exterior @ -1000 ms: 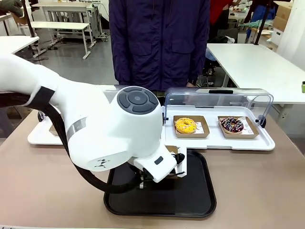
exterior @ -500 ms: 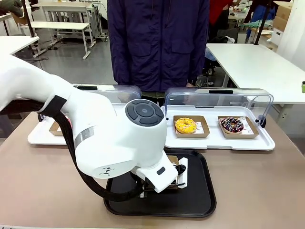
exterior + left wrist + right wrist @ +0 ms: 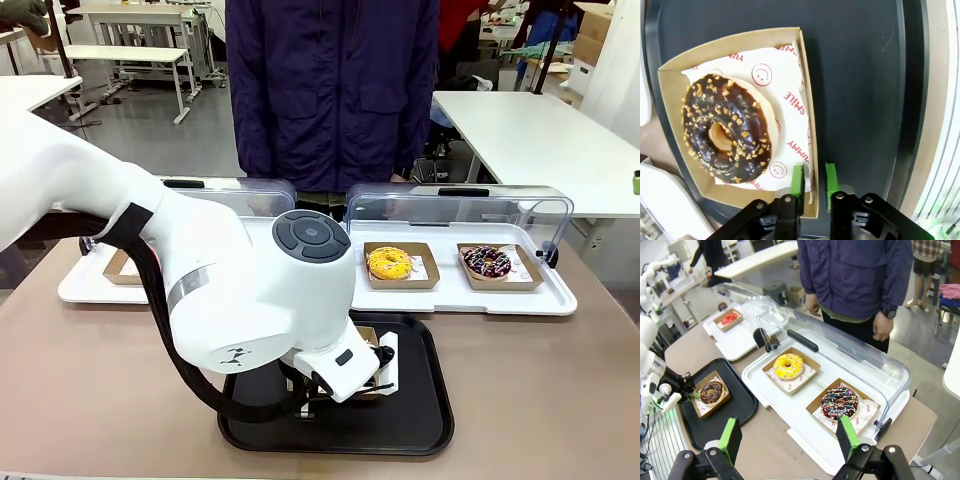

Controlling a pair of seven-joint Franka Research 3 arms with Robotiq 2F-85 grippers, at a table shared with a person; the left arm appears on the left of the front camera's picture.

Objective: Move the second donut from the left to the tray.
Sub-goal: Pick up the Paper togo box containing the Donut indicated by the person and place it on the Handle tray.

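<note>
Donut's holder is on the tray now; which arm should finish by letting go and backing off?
Left. Its claw straddles the holder wall on the black tray; the right claw hangs open, apart.

You will find the tray (image 3: 420, 420) on the near part of the tabletop (image 3: 540, 390), with the second donut from the left (image 3: 727, 127) in its cardboard holder (image 3: 807, 100) resting on it. Behind the tray sit two lidded trays: the right one (image 3: 560, 295) carries two donuts side by side, the left one (image 3: 737, 342) one donut.
</note>
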